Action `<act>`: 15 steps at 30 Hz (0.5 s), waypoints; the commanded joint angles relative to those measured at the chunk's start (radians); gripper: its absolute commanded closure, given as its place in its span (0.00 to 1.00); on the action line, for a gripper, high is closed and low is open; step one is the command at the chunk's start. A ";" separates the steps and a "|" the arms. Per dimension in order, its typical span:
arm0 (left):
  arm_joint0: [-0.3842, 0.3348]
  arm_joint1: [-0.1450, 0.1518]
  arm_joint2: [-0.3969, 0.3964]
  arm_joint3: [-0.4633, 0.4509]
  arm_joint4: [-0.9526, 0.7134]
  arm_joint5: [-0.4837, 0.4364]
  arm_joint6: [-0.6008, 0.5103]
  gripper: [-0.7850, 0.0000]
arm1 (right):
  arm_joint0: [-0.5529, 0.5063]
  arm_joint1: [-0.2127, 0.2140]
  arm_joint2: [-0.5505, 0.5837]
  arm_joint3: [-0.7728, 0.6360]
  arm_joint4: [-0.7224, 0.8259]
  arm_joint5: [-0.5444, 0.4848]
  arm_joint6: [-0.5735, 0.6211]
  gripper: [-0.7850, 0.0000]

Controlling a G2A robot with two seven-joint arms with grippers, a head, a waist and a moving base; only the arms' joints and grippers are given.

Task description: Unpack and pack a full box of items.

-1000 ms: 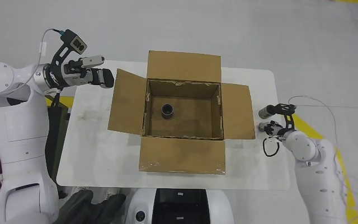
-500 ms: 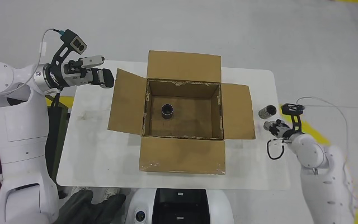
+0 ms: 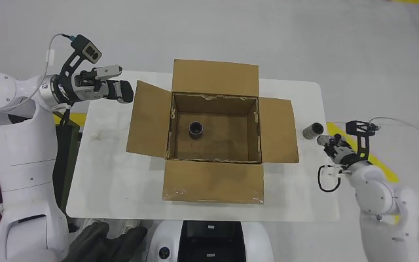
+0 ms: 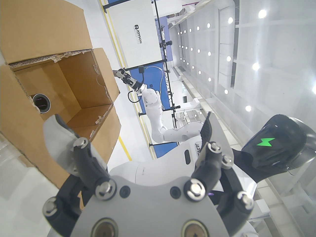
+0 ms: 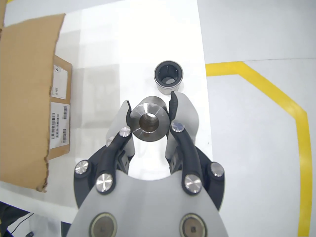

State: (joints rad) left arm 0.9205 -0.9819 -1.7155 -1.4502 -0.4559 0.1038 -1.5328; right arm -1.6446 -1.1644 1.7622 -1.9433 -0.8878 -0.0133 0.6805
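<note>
Top view: we see the box (image 3: 216, 180) open in the middle of the table (image 3: 105, 170), with one cylinder (image 3: 196, 130) on its floor. The left arm lies level over the far left corner, the left gripper (image 3: 124, 91) near a flap. The right arm is bent at the table's right edge, the right gripper (image 3: 329, 142) just beside a bearing (image 3: 311, 130) standing there.

Left wrist view: we find the fingers spread wide, holding nothing.

Right wrist view: the fingers clamp a steel sleeve (image 5: 150, 122) by its sides, close to the bearing.
</note>
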 commanded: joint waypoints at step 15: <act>0.000 0.000 0.000 0.000 0.000 0.000 0.000 0.00 | -0.025 -0.006 -0.039 -0.125 0.021 -0.038 -0.159 1.00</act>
State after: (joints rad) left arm 0.9205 -0.9819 -1.7155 -1.4502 -0.4559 0.1038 -1.5328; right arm -1.6733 -1.1708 1.7334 -2.0668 -0.8590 -0.0423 0.5236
